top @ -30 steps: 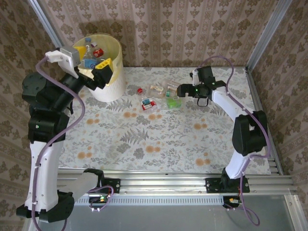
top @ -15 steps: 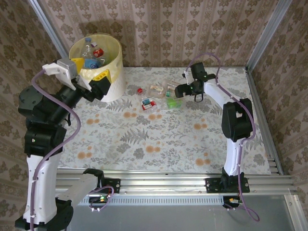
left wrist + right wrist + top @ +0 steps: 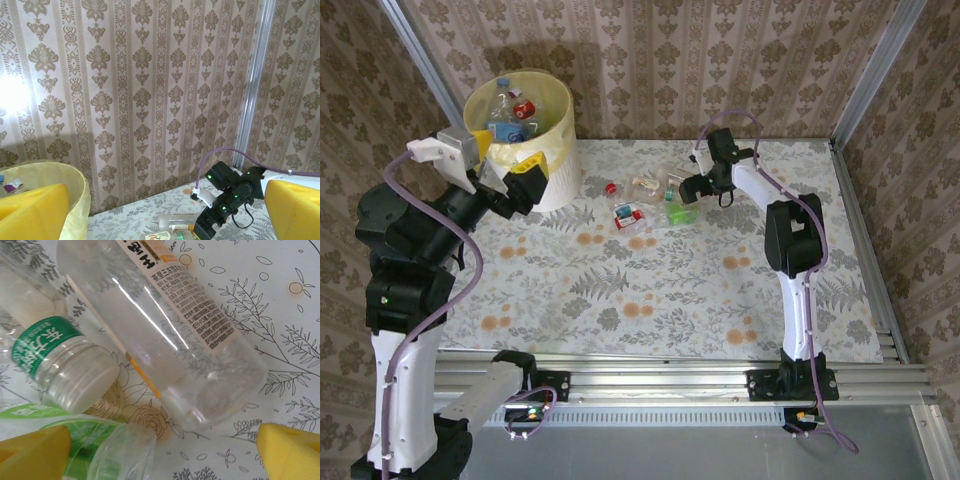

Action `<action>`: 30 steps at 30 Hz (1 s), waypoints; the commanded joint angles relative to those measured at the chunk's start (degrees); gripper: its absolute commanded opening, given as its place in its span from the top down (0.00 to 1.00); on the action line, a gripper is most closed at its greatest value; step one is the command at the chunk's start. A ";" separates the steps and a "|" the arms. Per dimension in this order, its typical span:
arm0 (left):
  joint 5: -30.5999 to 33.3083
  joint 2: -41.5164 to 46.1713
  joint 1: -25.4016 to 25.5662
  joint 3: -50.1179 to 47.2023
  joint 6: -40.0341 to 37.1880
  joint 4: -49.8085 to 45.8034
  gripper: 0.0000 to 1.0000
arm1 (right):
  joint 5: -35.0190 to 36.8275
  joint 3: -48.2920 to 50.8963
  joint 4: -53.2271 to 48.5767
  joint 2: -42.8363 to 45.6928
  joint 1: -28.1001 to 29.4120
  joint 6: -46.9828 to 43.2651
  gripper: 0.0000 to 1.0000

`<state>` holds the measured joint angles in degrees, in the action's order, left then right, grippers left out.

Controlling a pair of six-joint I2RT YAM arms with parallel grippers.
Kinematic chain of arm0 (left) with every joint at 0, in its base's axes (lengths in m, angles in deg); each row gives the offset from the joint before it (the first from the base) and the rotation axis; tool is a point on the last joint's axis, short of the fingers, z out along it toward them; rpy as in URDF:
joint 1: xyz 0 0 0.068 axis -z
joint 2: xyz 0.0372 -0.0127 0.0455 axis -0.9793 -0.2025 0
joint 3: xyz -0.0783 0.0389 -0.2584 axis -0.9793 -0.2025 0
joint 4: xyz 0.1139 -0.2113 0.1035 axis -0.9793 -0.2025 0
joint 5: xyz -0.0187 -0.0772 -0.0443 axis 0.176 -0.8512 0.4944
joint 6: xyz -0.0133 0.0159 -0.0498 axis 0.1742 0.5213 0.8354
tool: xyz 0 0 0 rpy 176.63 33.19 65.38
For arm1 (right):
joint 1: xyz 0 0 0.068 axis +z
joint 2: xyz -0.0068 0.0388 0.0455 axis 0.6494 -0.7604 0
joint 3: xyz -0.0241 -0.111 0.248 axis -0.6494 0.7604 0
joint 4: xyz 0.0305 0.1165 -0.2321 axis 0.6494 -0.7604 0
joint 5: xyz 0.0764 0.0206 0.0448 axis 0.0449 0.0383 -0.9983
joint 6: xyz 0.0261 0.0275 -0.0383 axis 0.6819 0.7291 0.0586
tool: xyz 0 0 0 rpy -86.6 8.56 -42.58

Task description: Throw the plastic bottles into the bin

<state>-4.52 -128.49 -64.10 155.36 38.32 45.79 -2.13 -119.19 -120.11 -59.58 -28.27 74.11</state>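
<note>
We see a robot test booth. Its wallpapered panels (image 3: pixel 720 60) stand between aluminium posts (image 3: pixel 877 70), and rails (image 3: pixel 670 370) edge the floral table (image 3: pixel 620 290).

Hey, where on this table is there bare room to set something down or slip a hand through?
The near half of the table is bare, between the loose bottles and the rail. Crowded: the far strip from bin to right gripper.

Left claw (image 3: pixel 510 172) high, open; right claw (image 3: pixel 687 189) low, apparently open.
</note>
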 commanded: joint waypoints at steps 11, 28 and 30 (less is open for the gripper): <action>2.10 0.28 0.28 1.75 -0.48 -2.72 0.00 | 2.14 -8.64 -4.10 -6.49 -0.45 -2.90 0.04; 2.22 -1.01 0.28 0.47 -0.30 -1.69 0.00 | -2.71 -12.12 -7.49 -9.05 -0.46 -6.24 0.11; 2.06 -1.16 0.28 0.40 -0.18 -1.52 0.00 | -2.88 -12.12 -7.76 -8.96 -0.37 -6.16 0.12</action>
<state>-2.75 -129.54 -64.10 155.80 38.32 42.97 -3.31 -129.61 -125.60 -67.74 -28.62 68.97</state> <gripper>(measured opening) 0.997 0.880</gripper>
